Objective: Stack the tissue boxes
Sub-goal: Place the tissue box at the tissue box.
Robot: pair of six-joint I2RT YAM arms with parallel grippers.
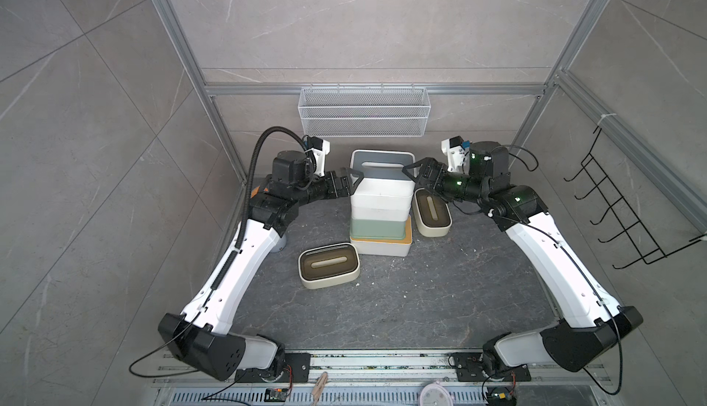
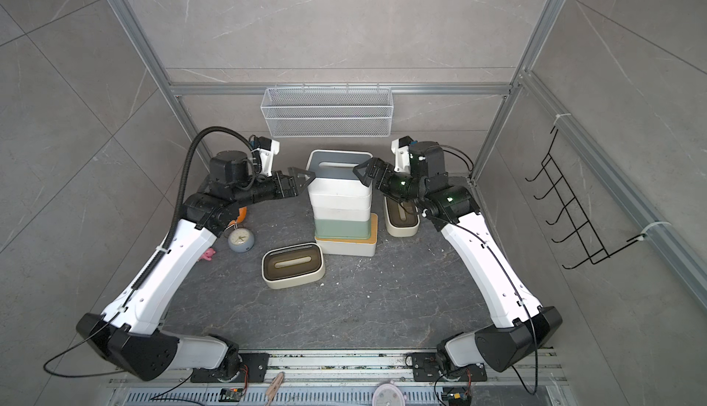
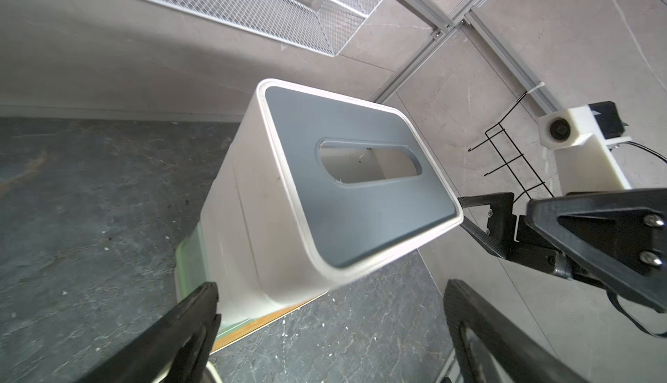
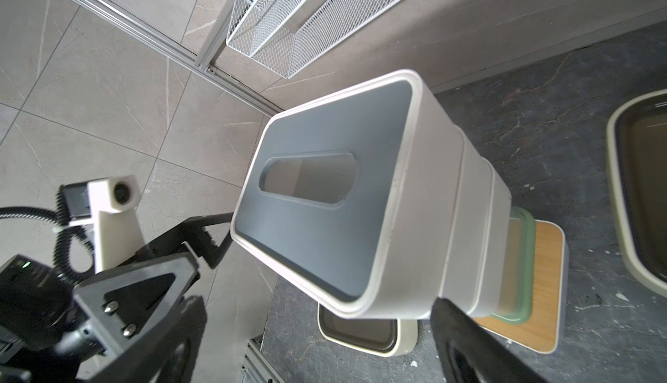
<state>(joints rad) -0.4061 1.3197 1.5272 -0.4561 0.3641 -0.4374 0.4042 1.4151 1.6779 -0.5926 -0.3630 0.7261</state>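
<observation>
The grey-lidded box (image 3: 343, 219) has a matt grey plastic lid in a smooth, satin white plastic body with faint scuffs. The green box (image 4: 519, 276) is pale, slightly see-through plastic. The bamboo-lidded box (image 4: 545, 283) shows light wood grain on top of a white plastic body. The front cream box (image 1: 329, 283) and side cream box (image 1: 432, 230) are smooth plastic, and their brown lids have a slight sheen. The tabletop (image 1: 421, 301) looks like dark, matt, veined stone. The basket (image 1: 363, 113) is fine white-coated wire mesh. The frame rail (image 1: 267, 89) is brushed metal. The left gripper (image 1: 354, 180) and right gripper (image 1: 411, 174) are matt black plastic with bright metal screws.
</observation>
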